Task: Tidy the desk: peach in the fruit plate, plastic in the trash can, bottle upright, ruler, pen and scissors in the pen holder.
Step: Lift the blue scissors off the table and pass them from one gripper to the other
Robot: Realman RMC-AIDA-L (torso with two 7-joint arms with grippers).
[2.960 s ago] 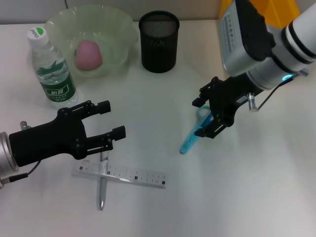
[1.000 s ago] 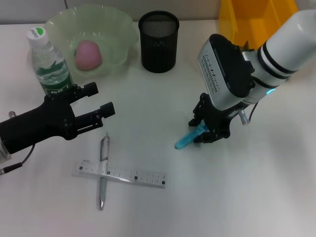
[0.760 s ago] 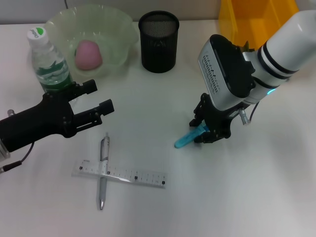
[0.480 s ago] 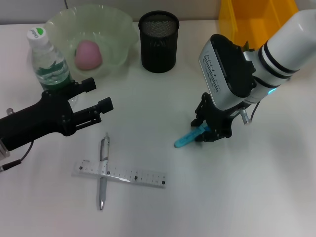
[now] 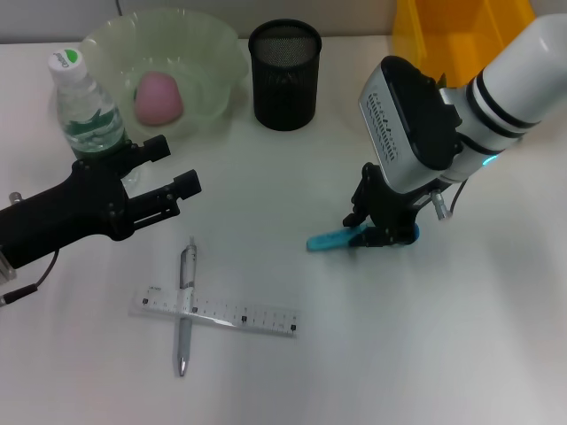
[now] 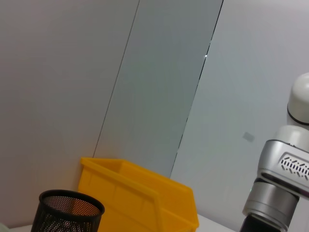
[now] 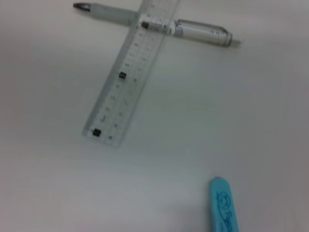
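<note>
The right gripper [image 5: 383, 232] holds the scissors [image 5: 341, 240] low over the white worktop [image 5: 425, 336].

Its black fingers are clenched on the handle end of the scissors, and the light blue blade cover sticks out flat toward the middle of the worktop. The left gripper [image 5: 173, 168] hangs with its fingers apart and nothing in them, just in front of the bottle [image 5: 81, 106]. The bottle stands up beside the green fruit plate [image 5: 221, 53], and the pink peach [image 5: 158, 96] sits inside the plate. The black pen holder [image 5: 284, 75] stands next to the plate, and the yellow trash can [image 5: 461, 31] is behind the right arm. The pen [image 5: 186, 305] and the clear ruler [image 5: 215, 312] lie crossed on the worktop near the front, with the ruler on top of the pen.
</note>
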